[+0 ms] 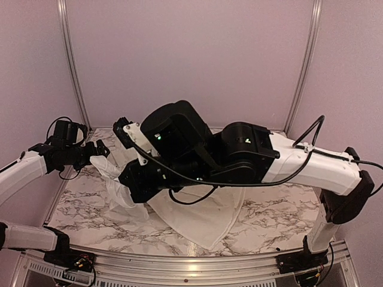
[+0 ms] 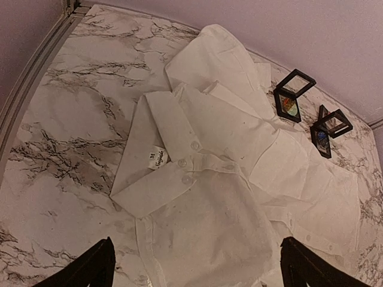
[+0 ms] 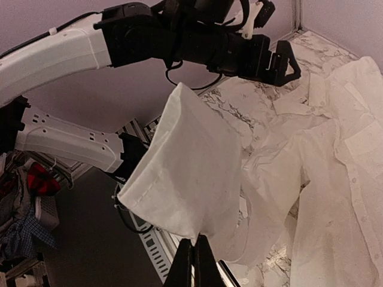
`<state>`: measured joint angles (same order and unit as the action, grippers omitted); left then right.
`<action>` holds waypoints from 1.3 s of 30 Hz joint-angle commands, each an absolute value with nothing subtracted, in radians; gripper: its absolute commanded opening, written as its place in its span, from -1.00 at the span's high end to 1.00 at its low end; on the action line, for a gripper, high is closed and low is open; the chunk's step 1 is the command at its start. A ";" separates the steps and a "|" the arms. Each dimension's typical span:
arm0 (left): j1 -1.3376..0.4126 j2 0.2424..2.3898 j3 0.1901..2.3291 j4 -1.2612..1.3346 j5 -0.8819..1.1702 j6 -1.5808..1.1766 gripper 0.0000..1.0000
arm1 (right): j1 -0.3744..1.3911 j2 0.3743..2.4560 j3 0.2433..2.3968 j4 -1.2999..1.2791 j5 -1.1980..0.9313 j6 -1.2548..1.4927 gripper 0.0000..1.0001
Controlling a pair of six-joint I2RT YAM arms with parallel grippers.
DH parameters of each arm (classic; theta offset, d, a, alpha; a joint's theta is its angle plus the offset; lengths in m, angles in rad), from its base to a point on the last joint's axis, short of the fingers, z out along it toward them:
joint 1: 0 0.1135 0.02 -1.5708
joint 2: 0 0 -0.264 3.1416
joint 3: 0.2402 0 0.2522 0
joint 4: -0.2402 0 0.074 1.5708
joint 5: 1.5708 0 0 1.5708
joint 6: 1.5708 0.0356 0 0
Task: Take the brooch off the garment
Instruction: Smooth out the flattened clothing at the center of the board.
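Shirt [image 2: 227, 179]: spread on the counter [image 2: 66, 113], over its left and middle.
Boxes [image 2: 293, 95]: two, side by side, just beyond the shirt, at the counter edge along the wall [image 2: 335, 42].
Left end effector [image 2: 197, 242]: above the shirt's collar end, apart from it.
Right end effector [image 3: 194, 263]: near the counter's near edge, holding a shirt fold off the counter.

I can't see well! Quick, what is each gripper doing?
Left gripper: jaws open, holding nothing.
Right gripper: jaws shut on the garment.
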<state>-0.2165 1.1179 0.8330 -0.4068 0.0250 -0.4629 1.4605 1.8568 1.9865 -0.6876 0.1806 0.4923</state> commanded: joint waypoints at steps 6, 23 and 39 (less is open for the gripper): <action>-0.221 1.145 0.843 -0.428 0.011 -0.448 -0.98 | 1.466 1.801 2.280 -0.724 0.086 0.427 1.00; -0.220 1.014 0.768 -0.462 0.042 -0.534 -0.98 | 1.346 1.825 2.018 -0.284 -0.199 0.556 1.00; -0.210 1.056 0.713 -0.453 0.082 -0.546 -0.98 | 1.331 2.033 1.552 -0.067 -0.347 0.653 1.00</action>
<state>-0.2153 1.0359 0.7731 -0.4881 0.0357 -0.5148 1.2671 2.0544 1.5032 -0.0383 -0.3321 0.6815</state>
